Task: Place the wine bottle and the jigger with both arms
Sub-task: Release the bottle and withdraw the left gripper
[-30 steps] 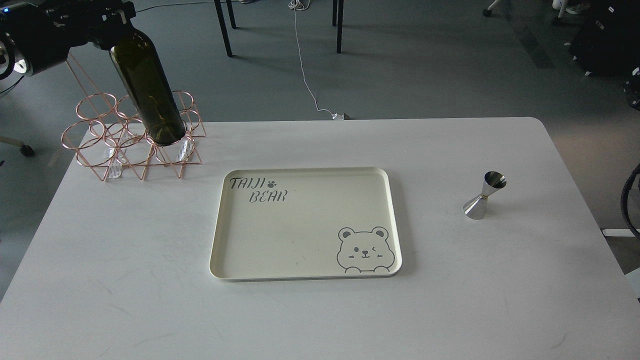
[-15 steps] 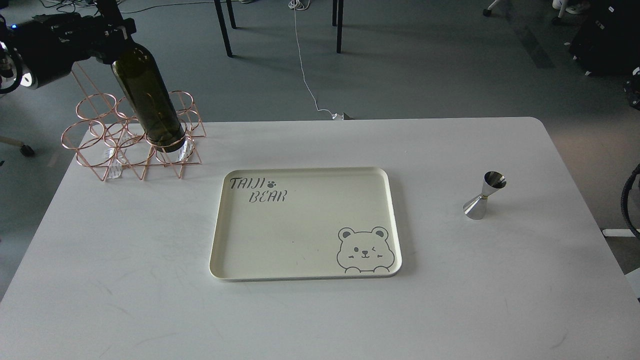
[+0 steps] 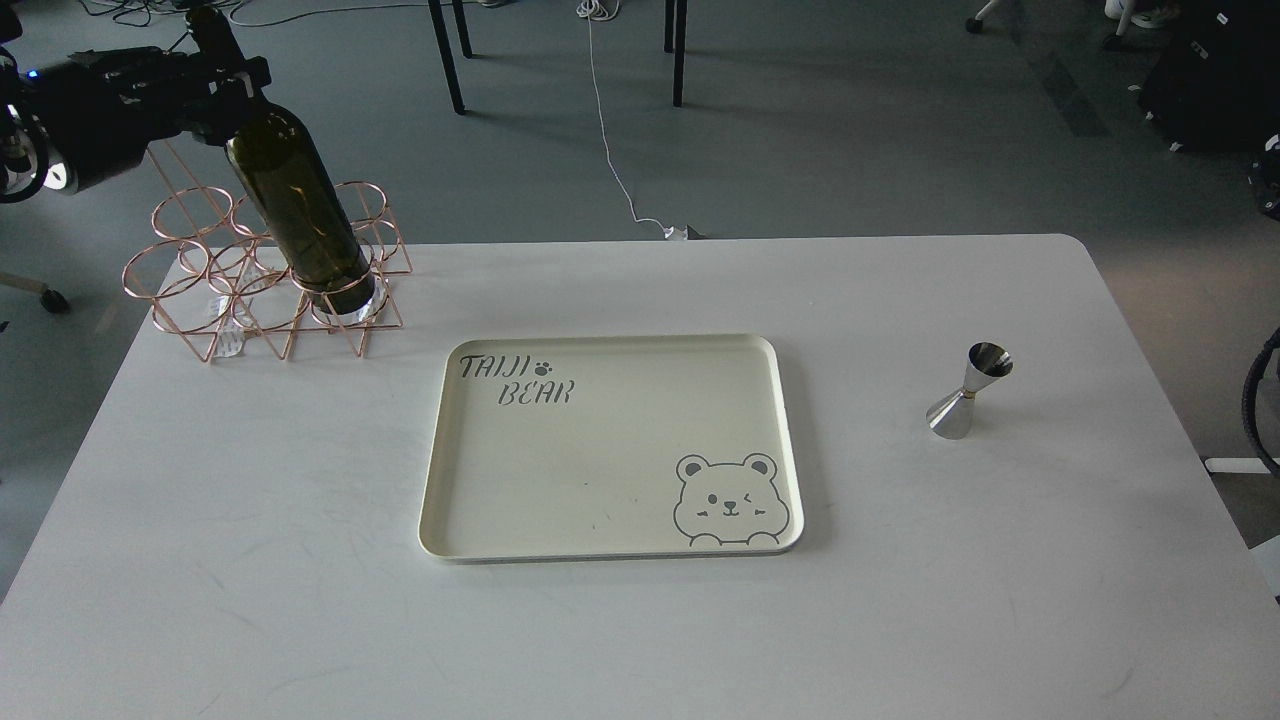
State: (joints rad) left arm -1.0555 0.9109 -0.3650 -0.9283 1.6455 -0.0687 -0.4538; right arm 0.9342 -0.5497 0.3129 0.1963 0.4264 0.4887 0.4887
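The dark olive-green wine bottle (image 3: 300,210) stands tilted in the front right ring of a copper wire rack (image 3: 200,275) at the table's back left. My left gripper (image 3: 222,82) comes in from the left and is shut on the bottle's neck. The small silver jigger (image 3: 968,390) stands upright on the table at the right, clear of everything. My right gripper is out of view.
A cream tray (image 3: 440,500) printed with a bear and "TAIJI BEAR" lies in the middle of the white table (image 3: 250,600). A white cable and chair legs are on the floor beyond the table's far edge.
The left gripper has lowered the bottle deeper into the rack's ring. The bottle's base has sunk and its neck has come further into view. The jigger and tray have not moved.
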